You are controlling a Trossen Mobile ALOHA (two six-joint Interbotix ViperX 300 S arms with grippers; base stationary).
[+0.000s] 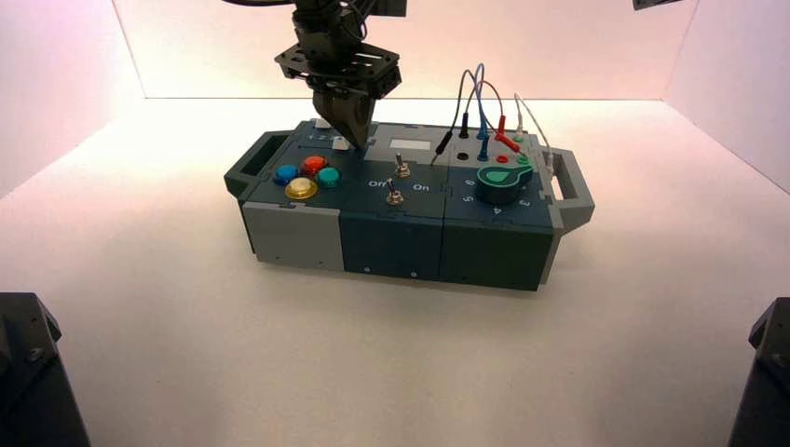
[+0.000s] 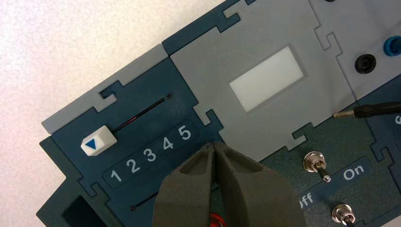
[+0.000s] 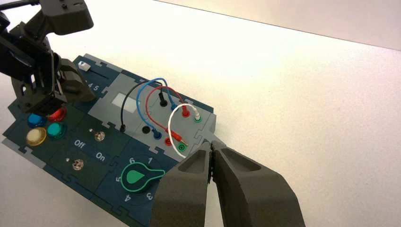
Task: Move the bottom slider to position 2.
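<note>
Dark hardware (image 1: pixel 37 372), cut off by the frame, juts in at the near left corner, matched by a second dark piece (image 1: pixel 769 372) at the near right. Beyond, at the far left of the button box (image 1: pixel 391 244), the left gripper (image 1: pixel 352 119) hangs pointed down over the slider panel, its fingers pressed together. The bottom slider (image 1: pixel 341 143), a small white knob, sits just beside the gripper's tips on the left part of the box, behind the red button (image 1: pixel 315 165); whether the two touch cannot be told. In the left wrist view, the closed fingers hide that knob and most of its track (image 2: pixel 144 202), leaving one end and the printed row of digits, the 2 (image 2: pixel 133 165) among them, in sight. The top slider (image 2: pixel 98 140) rests at the 1 end. The right gripper (image 3: pixel 211 146), fingers closed, waits to the right, outside the high view, where only a dark fragment shows at the far right edge. Its fingers cover the box's right end and part of the white wire (image 3: pixel 170 130) in the right wrist view. Pale tabletop (image 1: pixel 391 345) stretches in front of the box and to either side, giving room around both handles; wires crowd the far right panel.
</note>
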